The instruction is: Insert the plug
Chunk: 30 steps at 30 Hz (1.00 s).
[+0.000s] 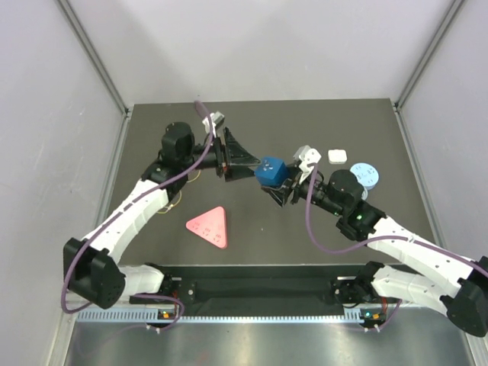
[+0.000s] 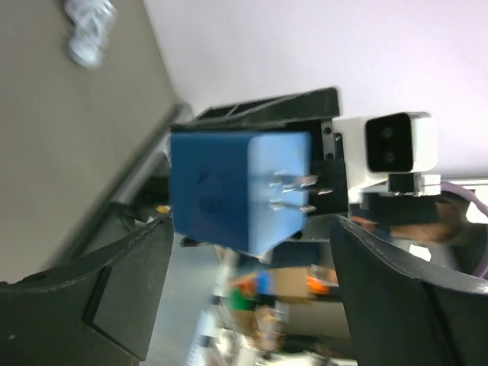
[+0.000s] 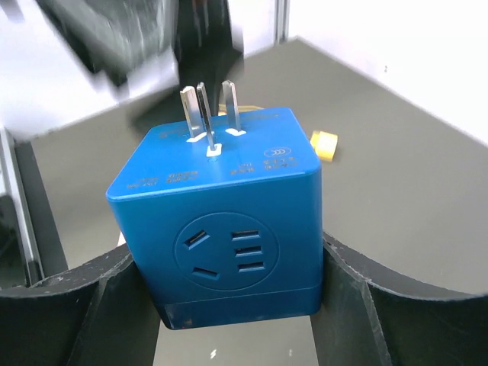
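Plug: the blue cube plug [image 1: 271, 171] is held up off the table [image 1: 305, 236], in the middle between your two arms.
Right jaws: closed on the blue cube plug [image 3: 221, 221]. You can see a dark finger [image 3: 69, 305] pressed against its left side and the other finger [image 3: 404, 305] against its right side.
Prongs: in the right wrist view, three metal prongs [image 3: 206, 114] stand up from the cube's top face. The face turned to that camera carries socket holes.
Left jaws: spread wide and holding nothing. In the left wrist view the fingers [image 2: 91, 297] sit far out at either lower corner. The blue cube plug [image 2: 236, 187] lies beyond them and touches neither one.
Left arm's aim: seen from above, your left arm [image 1: 130, 217] points its open jaws at the cube from the left, close to it but apart.
Prong face from the left: the left wrist view shows the prongs [image 2: 293, 194] sticking out of the paler face of the cube. The right arm's white camera block [image 2: 393, 149] is just beside it.
Other things on the table: a pink triangle [image 1: 210, 226] lies near your left arm. A small white square [image 1: 337, 155] and a pale blue disc [image 1: 364, 175] lie beyond your right arm.
Yellow piece: a small yellow piece [image 3: 323, 145] shows on the table behind the cube. You cannot tell what it is.
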Available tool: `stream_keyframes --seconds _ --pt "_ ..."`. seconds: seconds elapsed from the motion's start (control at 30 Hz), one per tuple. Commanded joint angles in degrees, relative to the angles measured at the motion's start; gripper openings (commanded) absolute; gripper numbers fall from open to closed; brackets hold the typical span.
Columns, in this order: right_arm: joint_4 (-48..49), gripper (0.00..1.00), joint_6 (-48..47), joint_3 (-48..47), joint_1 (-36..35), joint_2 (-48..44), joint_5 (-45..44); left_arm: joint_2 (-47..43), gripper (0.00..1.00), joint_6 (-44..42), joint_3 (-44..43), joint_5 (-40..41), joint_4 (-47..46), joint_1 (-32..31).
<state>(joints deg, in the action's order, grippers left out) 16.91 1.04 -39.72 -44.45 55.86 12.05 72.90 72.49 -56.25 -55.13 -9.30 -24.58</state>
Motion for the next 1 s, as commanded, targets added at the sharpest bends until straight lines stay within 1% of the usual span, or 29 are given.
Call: stream_keyframes --seconds 0.0,0.07,0.13,0.17,0.23,0.3,0.43,0.57,0.73,0.87,0.97 --pt "0.2 0.00 -0.6 0.4 0.4 -3.0 -0.1 -2.9 0.88 -30.0 -11.6 9.0 32.9 0.2" --pt "-1.6 0.00 -0.7 0.4 0.4 -3.1 0.4 -2.7 0.88 -32.6 -13.6 11.8 38.4 0.1" --pt "-2.5 0.00 -0.6 0.3 0.4 -3.0 0.6 -1.7 0.88 -36.1 -16.6 14.4 41.5 -0.1" --pt "-2.7 0.00 -0.6 0.5 0.3 -2.9 0.5 -1.3 0.88 -38.6 -17.7 15.4 44.7 -0.5" --pt "-2.7 0.00 -0.4 0.7 0.4 -2.6 0.0 0.2 0.88 -40.8 -21.1 19.3 48.1 -2.3" --pt "-2.1 0.00 0.1 0.8 0.3 -2.4 0.0 1.0 0.88 -42.8 -23.0 20.2 50.6 -4.0" --pt "-2.2 0.00 0.5 0.1 0.3 -1.5 0.0 1.2 0.91 -43.2 -24.3 19.8 50.3 -5.8" --pt "-3.1 0.00 0.8 -1.3 0.2 0.0 1.3 0.9 0.93 -41.7 -24.8 20.9 48.9 -6.4" --pt "-2.6 0.00 1.5 -1.4 0.1 0.7 1.6 2.2 0.94 -41.0 -25.0 20.9 47.4 -7.4" --pt "-3.2 0.00 1.5 -2.0 -0.2 0.5 1.2 1.9 0.94 -38.0 -23.6 18.0 42.3 -7.8" --pt "-3.5 0.00 1.5 -2.6 -0.4 0.6 1.4 2.9 0.94 -38.9 -24.2 19.6 43.5 -8.5"
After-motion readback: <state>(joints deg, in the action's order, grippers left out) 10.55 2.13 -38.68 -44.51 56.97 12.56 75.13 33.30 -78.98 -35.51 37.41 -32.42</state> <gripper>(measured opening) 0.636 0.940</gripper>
